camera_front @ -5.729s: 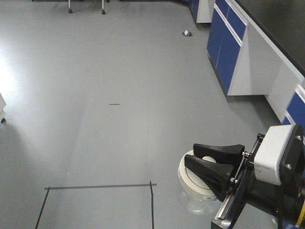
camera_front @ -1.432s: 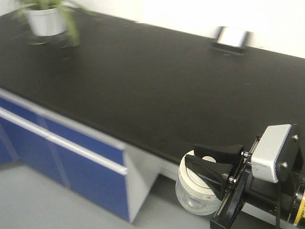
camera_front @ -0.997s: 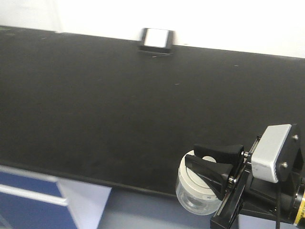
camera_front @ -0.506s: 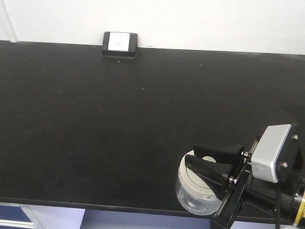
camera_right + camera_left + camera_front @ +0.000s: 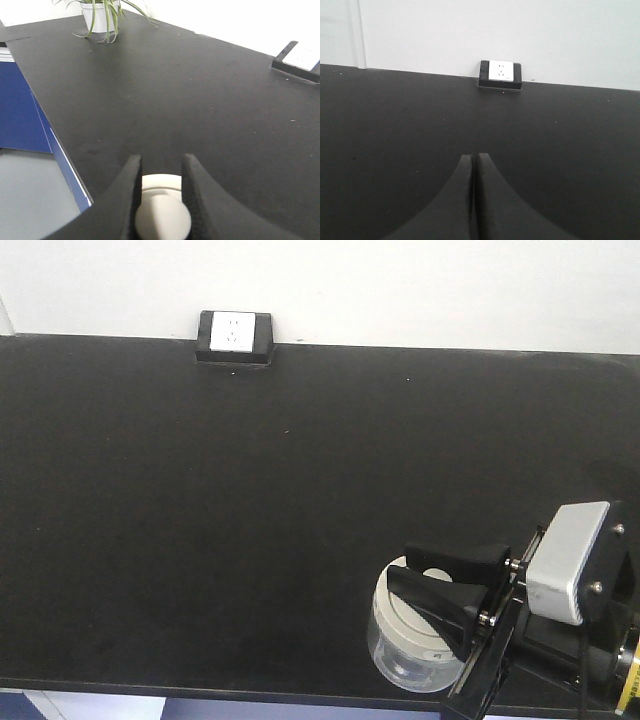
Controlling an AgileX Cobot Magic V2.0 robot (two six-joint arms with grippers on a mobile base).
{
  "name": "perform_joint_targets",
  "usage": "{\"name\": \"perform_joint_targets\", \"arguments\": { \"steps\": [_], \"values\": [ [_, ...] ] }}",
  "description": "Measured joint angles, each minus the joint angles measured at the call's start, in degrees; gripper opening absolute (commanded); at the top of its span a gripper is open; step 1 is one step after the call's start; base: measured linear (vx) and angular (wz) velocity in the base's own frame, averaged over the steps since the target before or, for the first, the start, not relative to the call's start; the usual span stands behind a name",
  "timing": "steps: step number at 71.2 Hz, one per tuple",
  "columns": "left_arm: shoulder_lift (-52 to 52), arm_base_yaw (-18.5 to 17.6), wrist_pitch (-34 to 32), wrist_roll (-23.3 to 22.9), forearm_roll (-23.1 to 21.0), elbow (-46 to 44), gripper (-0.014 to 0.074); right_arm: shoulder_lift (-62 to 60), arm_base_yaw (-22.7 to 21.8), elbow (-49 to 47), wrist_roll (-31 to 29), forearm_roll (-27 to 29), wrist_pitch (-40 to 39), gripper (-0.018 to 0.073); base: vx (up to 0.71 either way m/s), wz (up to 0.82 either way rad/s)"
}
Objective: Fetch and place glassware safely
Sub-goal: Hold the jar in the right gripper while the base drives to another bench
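Glass jar (image 5: 400, 665), front view: squat and clear, capped by an off-white lid (image 5: 398, 622), it sits between the two black fingers (image 5: 455, 556) of the right gripper (image 5: 398, 563), which close on the lid's knob (image 5: 436, 572) from either side. We see the jar at lower right, over the near edge of the black countertop (image 5: 200, 520). Whether its base touches the surface we cannot tell. A socket box (image 5: 234, 337) stands at the far edge against the white wall (image 5: 420, 285).

Left wrist view: the left gripper (image 5: 472, 157) has its fingers pressed together with nothing between them. It is above bare countertop and points towards the socket box.

Right wrist view: the knob fills the narrow gap between the right gripper's fingers and touches both, while the glass body is hidden beneath the lid. Only this view shows a potted plant (image 5: 102, 15) at the far corner of the countertop. It also shows the blue cabinet fronts (image 5: 20, 110) and grey floor (image 5: 35, 200) below the counter's edge.
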Motion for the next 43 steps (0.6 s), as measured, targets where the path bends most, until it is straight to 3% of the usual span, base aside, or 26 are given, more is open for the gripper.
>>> {"name": "perform_joint_targets", "arguments": {
  "steps": [43],
  "values": [
    [0.0, 0.0, 0.0, 0.0, 0.0, 0.0, -0.0007, 0.0, 0.0, 0.0, 0.0, 0.0, 0.0, -0.0001, 0.05, -0.07]
  ]
}}
